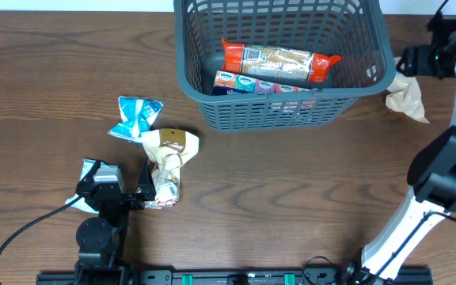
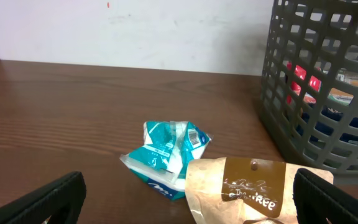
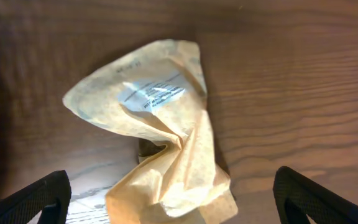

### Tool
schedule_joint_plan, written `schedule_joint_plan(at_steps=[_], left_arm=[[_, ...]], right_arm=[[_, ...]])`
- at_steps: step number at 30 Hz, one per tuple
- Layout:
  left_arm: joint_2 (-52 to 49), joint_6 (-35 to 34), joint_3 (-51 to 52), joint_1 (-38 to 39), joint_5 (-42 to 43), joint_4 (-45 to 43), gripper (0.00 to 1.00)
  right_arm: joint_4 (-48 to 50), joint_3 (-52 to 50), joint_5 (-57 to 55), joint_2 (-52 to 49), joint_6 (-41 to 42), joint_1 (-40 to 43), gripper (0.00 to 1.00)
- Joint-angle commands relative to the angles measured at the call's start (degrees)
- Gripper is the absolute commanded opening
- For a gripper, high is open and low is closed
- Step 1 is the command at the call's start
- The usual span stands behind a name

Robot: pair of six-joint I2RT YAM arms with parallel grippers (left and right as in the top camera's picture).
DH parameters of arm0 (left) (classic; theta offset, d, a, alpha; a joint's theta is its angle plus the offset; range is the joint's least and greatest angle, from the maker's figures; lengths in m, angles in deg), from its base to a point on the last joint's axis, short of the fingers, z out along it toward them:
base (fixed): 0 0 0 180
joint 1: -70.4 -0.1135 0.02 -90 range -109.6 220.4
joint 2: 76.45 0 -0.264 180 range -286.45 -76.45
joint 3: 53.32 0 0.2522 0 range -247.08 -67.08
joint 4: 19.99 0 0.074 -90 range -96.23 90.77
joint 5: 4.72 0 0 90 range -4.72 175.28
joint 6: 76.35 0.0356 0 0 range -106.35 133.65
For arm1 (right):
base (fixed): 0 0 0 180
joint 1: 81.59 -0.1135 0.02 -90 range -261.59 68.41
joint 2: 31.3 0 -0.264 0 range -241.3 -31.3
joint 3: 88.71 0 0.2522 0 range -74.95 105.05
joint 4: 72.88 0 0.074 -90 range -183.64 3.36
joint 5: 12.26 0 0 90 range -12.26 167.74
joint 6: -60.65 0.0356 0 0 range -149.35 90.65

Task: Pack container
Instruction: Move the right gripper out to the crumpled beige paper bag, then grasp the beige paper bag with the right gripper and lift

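Though view is partial, container (image 1: 252, 111) holds orange packet (image 1: 279, 63), perhaps tissues (image 1: 252, 83).

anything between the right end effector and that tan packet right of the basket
Nothing visible. The right end effector hangs open directly over the tan packet, one finger on each side. Between the packet and the inside, only the basket wall.

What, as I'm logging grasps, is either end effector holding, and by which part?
Nothing is held: left end effector open near the crumpled brown paper packet, right end effector open over the crumpled tan paper packet.
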Motion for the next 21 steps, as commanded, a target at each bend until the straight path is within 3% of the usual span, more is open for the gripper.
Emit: schedule_joint_plan(at_steps=[1, 9, 21], left_arm=[[0.39, 0.28, 0.90, 0.17, -0.48, 2.56, 0.99], [0.39, 0.26, 0.90, 0.17, -0.48, 2.54, 0.99], [0.39, 0.26, 0.90, 0.17, -0.48, 2.54, 0.99]], right_arm=[[-0.07, 0.02, 1.49, -2.78, -3.21, 0.20, 0.89], [-0.39, 0.02, 1.75, -8.66, -3.30, 0.20, 0.96], [-0.24, -0.09, 1.75, -11.72, -3.30, 0.20, 0.96]])
